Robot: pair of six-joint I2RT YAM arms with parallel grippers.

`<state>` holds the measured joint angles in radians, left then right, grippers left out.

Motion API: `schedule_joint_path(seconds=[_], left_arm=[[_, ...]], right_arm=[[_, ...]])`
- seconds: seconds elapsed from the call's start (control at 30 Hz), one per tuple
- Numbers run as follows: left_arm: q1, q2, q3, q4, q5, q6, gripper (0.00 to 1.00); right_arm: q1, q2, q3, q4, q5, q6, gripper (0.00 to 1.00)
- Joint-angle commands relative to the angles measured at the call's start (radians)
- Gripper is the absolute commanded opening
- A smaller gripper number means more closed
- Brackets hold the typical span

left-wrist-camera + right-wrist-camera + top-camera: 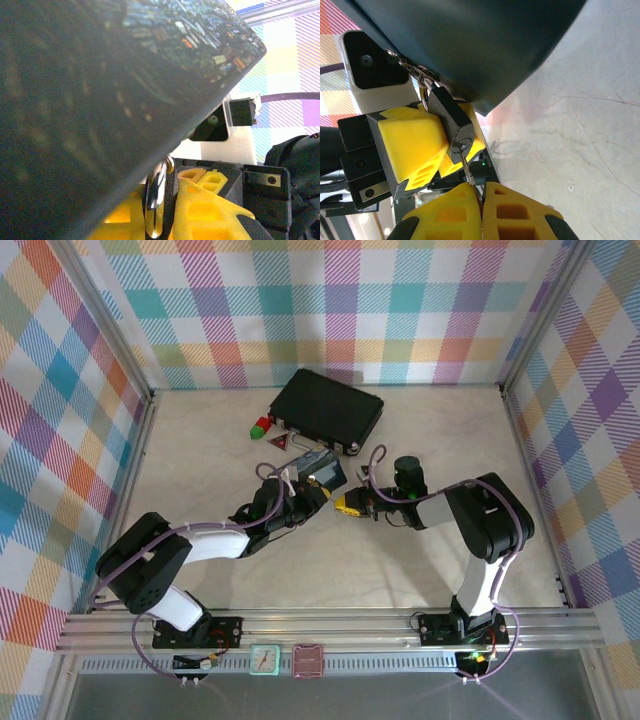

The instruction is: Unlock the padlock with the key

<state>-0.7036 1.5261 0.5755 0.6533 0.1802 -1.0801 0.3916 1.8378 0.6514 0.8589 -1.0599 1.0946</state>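
Marble tabletop (580, 125) — left jaws clamp padlock (448, 118), right jaws pinch key (469, 172) in it

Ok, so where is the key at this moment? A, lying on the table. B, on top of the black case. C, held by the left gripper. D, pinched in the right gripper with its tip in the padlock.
D: the right wrist view shows the key between the fingers of the right gripper, its tip entering the keyhole of the padlock.
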Motion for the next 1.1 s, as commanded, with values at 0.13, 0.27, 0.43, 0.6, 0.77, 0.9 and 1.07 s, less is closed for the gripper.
schedule_joint_path(seconds=[0.13, 0.27, 0.43, 0.6, 0.77, 0.9, 1.07], left_arm=[[-0.031, -0.043, 0.04, 0.078, 0.127, -0.033, 0.0], [-0.032, -0.034, 0.033, 0.121, 0.142, -0.04, 0.0], [-0.03, -0.024, 0.033, 0.131, 0.145, -0.037, 0.0], [-0.028, 0.005, 0.027, 0.186, 0.145, -0.071, 0.0], [-0.021, 0.064, 0.02, 0.327, 0.192, -0.142, 0.0], [-0.02, 0.055, 0.02, 0.313, 0.2, -0.132, 0.0], [-0.022, -0.028, 0.021, 0.179, 0.162, -0.068, 0.0]], right_arm=[[-0.005, 0.115, -0.016, 0.47, 0.002, 0.27, 0.0], [-0.004, 0.137, -0.026, 0.534, 0.014, 0.265, 0.0], [0.003, 0.021, -0.044, 0.318, 0.048, -0.016, 0.0], [0.072, -0.157, 0.017, -0.123, 0.125, -0.393, 0.0], [0.094, -0.156, 0.057, -0.089, 0.101, -0.354, 0.0], [0.092, -0.15, 0.056, -0.083, 0.16, -0.309, 0.0], [0.09, -0.178, 0.047, -0.086, 0.236, -0.228, 0.0]])
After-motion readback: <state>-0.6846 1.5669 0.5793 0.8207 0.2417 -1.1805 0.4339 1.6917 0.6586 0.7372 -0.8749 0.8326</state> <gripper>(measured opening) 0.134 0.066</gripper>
